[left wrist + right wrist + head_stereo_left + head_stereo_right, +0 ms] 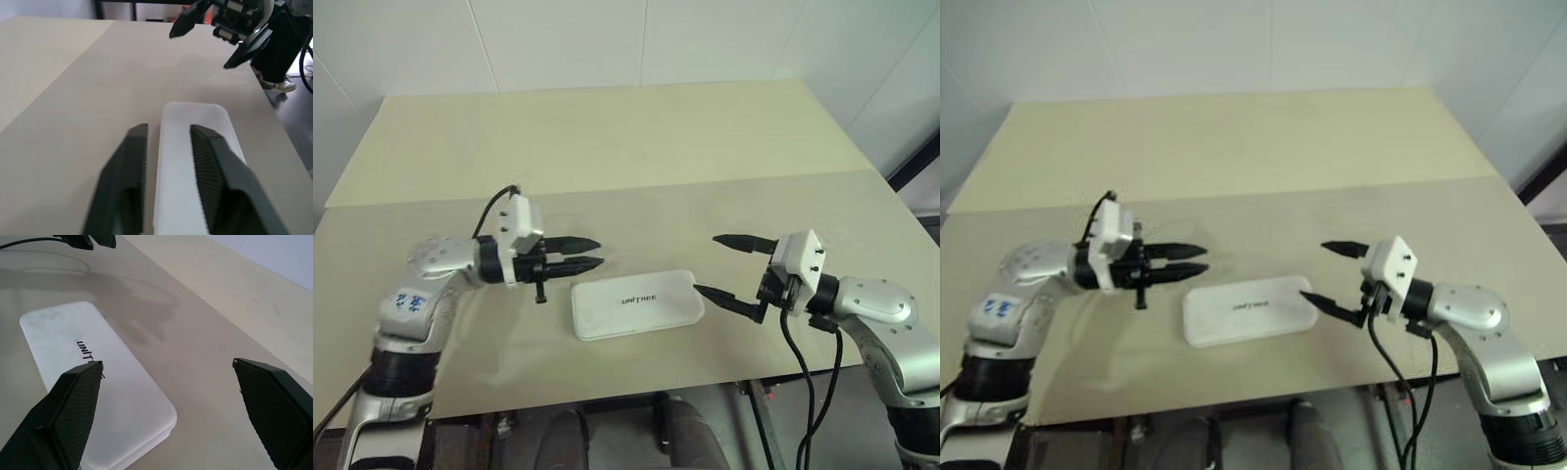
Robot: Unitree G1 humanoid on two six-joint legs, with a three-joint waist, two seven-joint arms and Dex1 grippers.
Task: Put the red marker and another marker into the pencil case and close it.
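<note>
Left gripper [591, 253], fingers slightly parted and empty, and right gripper [729, 270], spread wide and empty, flank the pencil case [636, 304], which lies shut near the table's [607, 137] front edge. Judged step: confirm closure; press the lid evenly, avoid sliding the case. The right wrist view shows the lid seam; head views show both arms' spacing.

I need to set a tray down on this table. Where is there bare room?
The far half of the table, beyond the seam, is bare. It is crowded near the front edge: the closed pencil case lies between the left hand and right hand.
</note>
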